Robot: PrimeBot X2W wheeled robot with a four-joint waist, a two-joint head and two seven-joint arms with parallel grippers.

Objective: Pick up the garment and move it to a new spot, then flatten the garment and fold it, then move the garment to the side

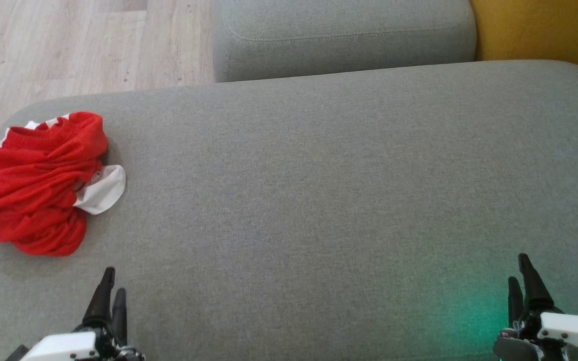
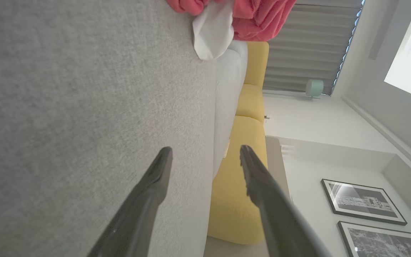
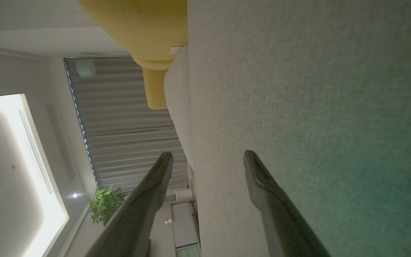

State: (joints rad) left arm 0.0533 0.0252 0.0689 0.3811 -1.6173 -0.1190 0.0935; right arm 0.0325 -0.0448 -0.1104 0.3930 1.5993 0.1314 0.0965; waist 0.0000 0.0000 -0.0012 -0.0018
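Note:
A crumpled red garment (image 1: 33,185) with white trim lies bunched at the far left of the grey sofa cushion (image 1: 319,200). In the left wrist view the garment (image 2: 255,18) shows at the top edge, its white part hanging toward the cushion. My left gripper (image 1: 113,288) hovers at the lower left, just below the garment and apart from it, open with nothing between its fingers (image 2: 155,178). My right gripper (image 1: 520,278) sits at the lower right, far from the garment, open and empty over bare cushion (image 3: 316,107).
A second grey cushion (image 1: 344,35) stands behind the big one. A yellow seat (image 1: 545,30) is at the back right. Wooden floor (image 1: 68,45) lies at the back left. A green glow tints the cushion near my right gripper.

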